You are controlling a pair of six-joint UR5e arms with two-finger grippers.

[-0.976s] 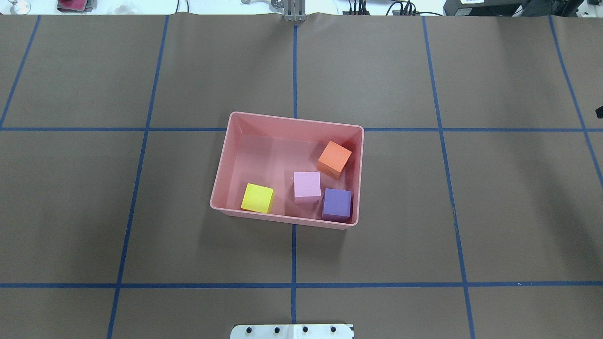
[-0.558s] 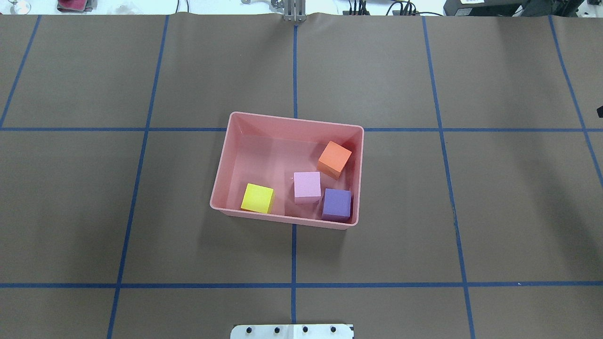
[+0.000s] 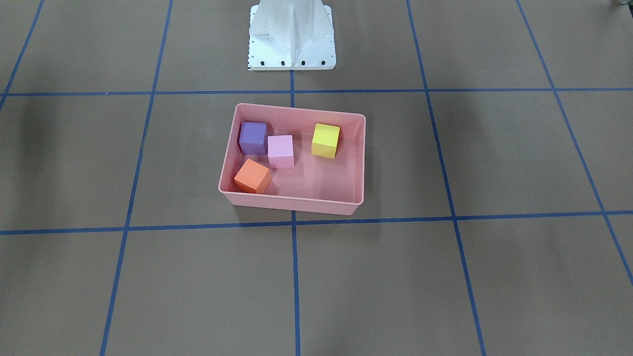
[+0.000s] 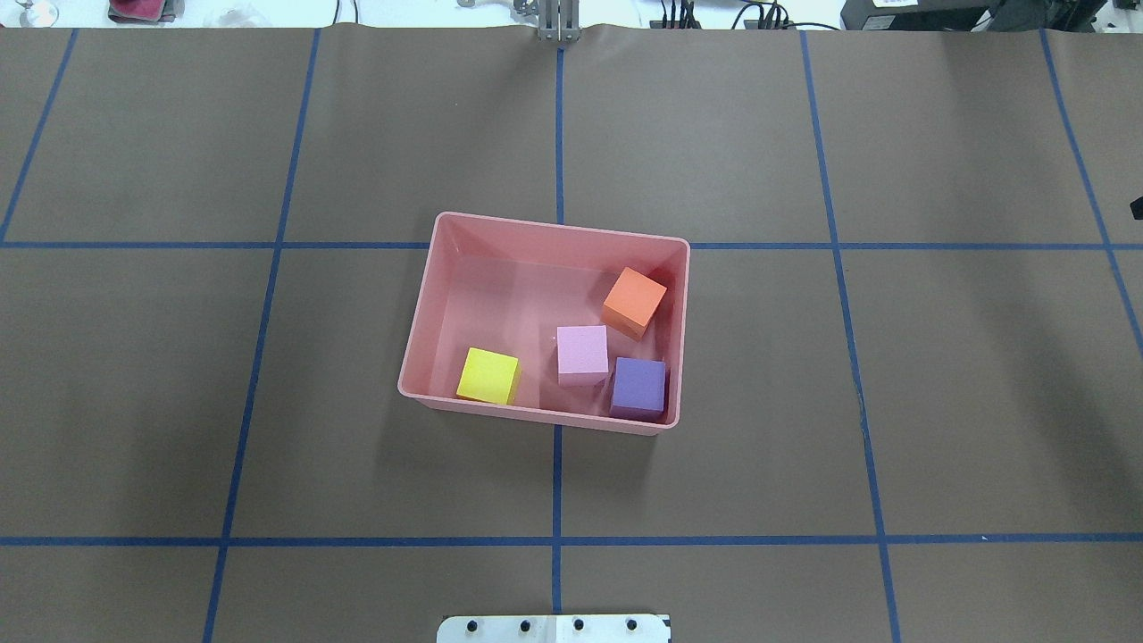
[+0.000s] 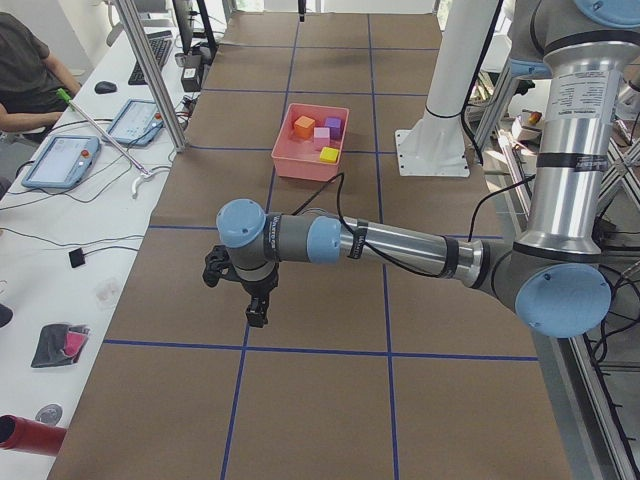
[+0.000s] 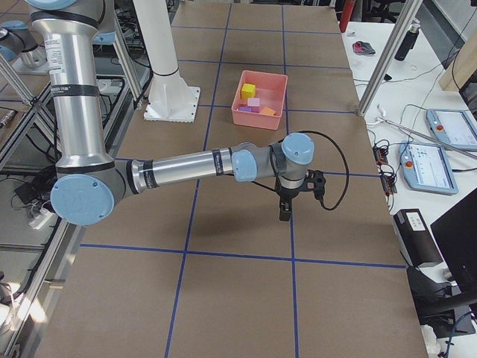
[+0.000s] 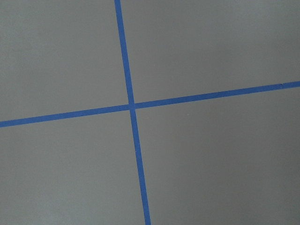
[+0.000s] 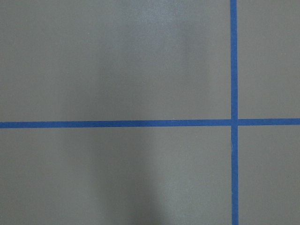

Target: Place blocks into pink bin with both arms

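Note:
The pink bin [image 4: 554, 225] stands at the table's middle with all the blocks inside. The orange block [image 4: 635, 301] lies by its right wall, the light pink block [image 4: 582, 352] in the middle, the purple block [image 4: 639, 386] in the near right corner and the yellow block [image 4: 488, 375] near the left. The bin [image 3: 292, 203] also shows in the front view. My left gripper [image 5: 255, 310] hangs over bare table far off to the left; my right gripper [image 6: 285, 212] likewise far to the right. I cannot tell whether either is open or shut.
The white pedestal base [image 3: 292, 44] stands just behind the bin on the robot's side. Blue tape lines [image 4: 557, 482] grid the brown table cover. Side benches carry tablets [image 5: 60, 160] and cables. A seated person [image 5: 25, 75] is at the far left bench.

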